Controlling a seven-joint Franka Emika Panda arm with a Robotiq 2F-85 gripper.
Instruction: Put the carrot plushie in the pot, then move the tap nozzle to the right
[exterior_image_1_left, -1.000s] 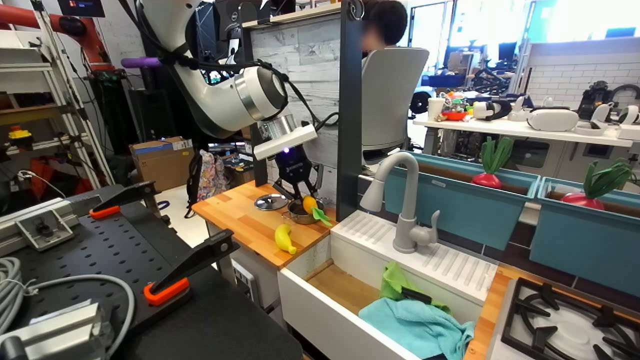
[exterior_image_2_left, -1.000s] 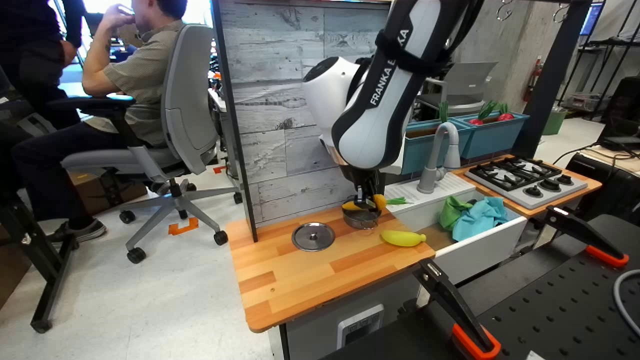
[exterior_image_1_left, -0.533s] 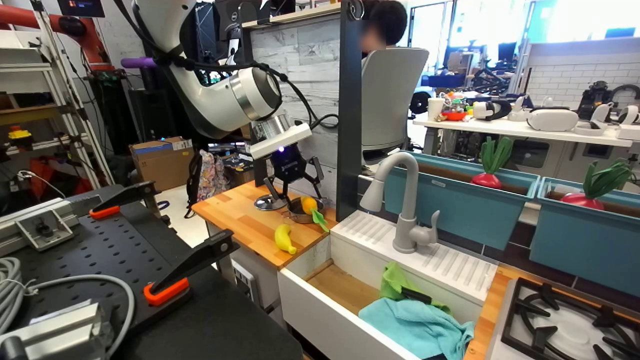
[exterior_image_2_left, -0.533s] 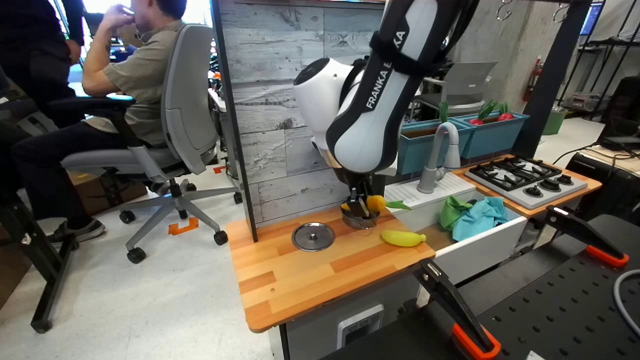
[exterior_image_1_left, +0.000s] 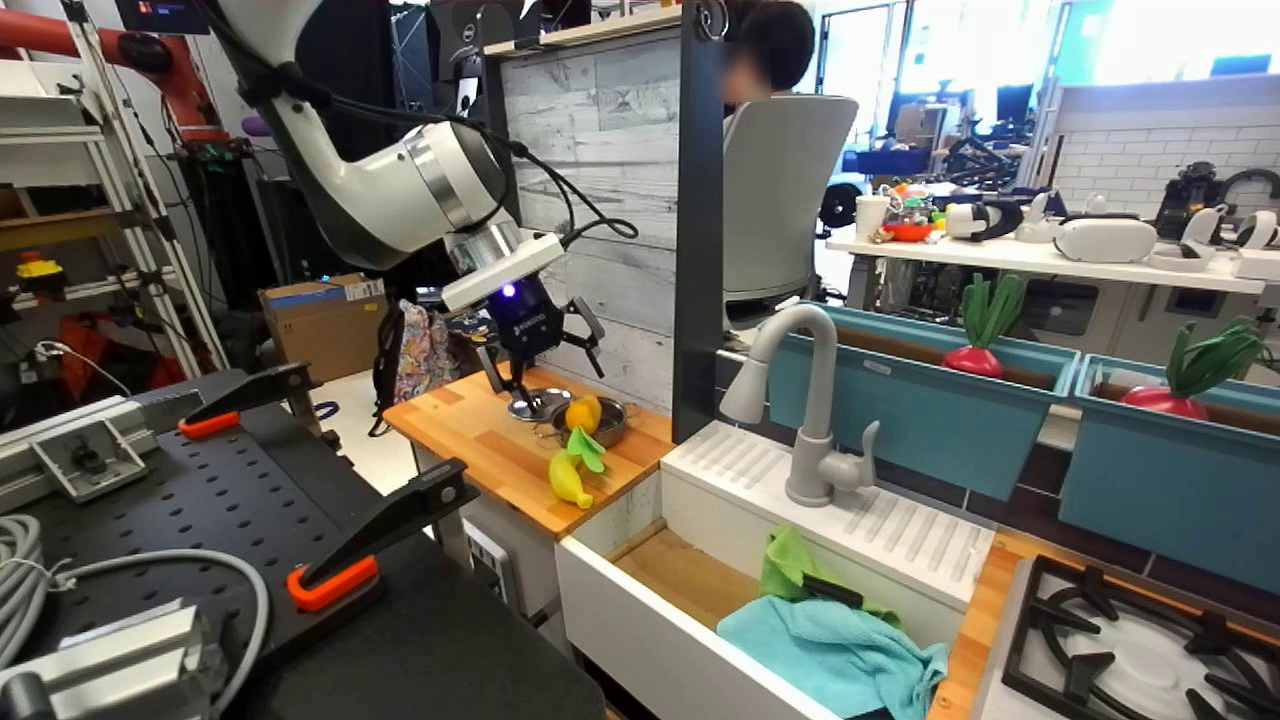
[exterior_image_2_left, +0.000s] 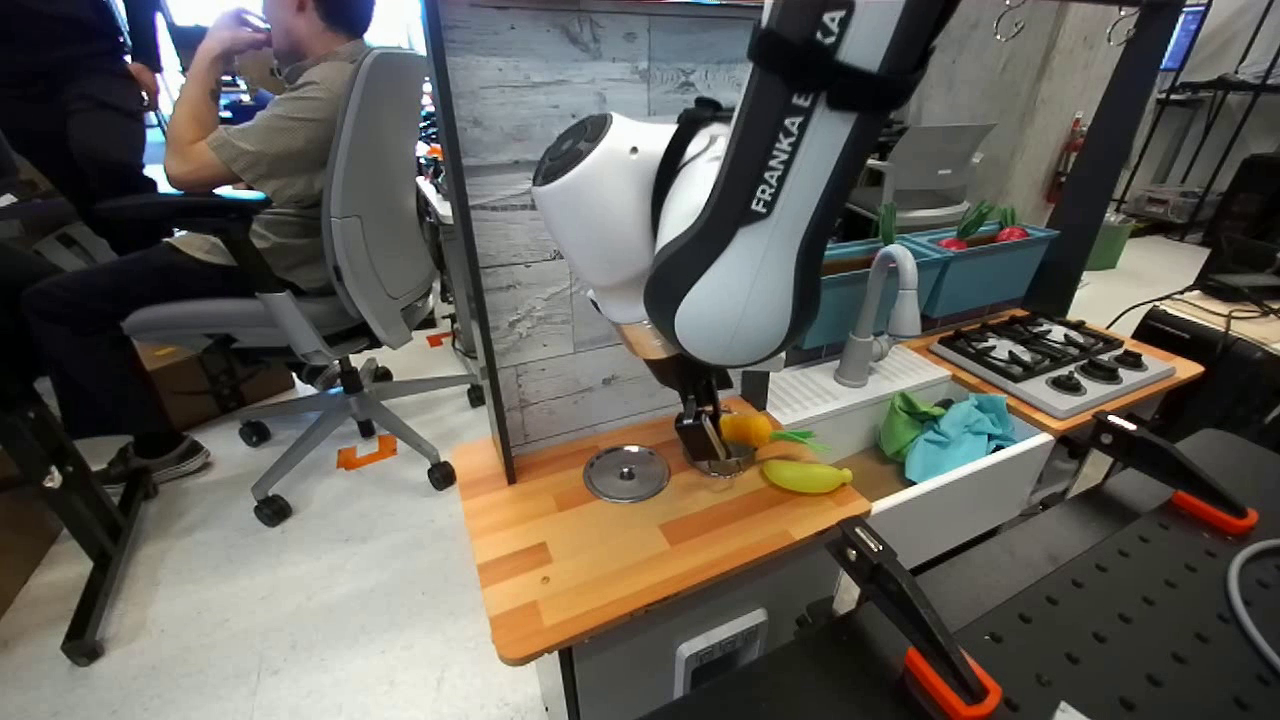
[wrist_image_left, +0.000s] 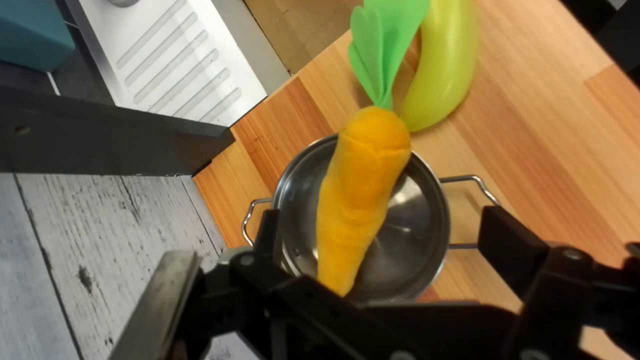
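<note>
The orange carrot plushie (wrist_image_left: 360, 190) leans in the pot (wrist_image_left: 420, 235). Its narrow end is inside the bowl, and its thick end crosses the rim with the green leaves outside, beside the banana. Both exterior views show the plushie (exterior_image_1_left: 583, 412) (exterior_image_2_left: 747, 430) at the steel pot on the wooden counter. My gripper (wrist_image_left: 386, 235) is open above the pot, its fingers wide apart on either side and neither touching the plushie. In an exterior view the gripper (exterior_image_1_left: 553, 382) hangs just over the pot and lid. The grey tap nozzle (exterior_image_1_left: 745, 390) arches over the sink, well away from the gripper.
A yellow banana (exterior_image_1_left: 568, 478) lies near the pot, and a steel lid (exterior_image_2_left: 627, 473) sits on its other side. A wooden panel wall (exterior_image_2_left: 560, 330) rises behind the counter. The sink (exterior_image_1_left: 690, 580) holds green and blue cloths (exterior_image_1_left: 830, 650). A dark post (exterior_image_1_left: 697, 250) stands between counter and tap.
My gripper has opened and let go of the carrot plushie, then drawn back and up. The plushie's leaves have swung round towards the banana, and the pot has shifted slightly.
</note>
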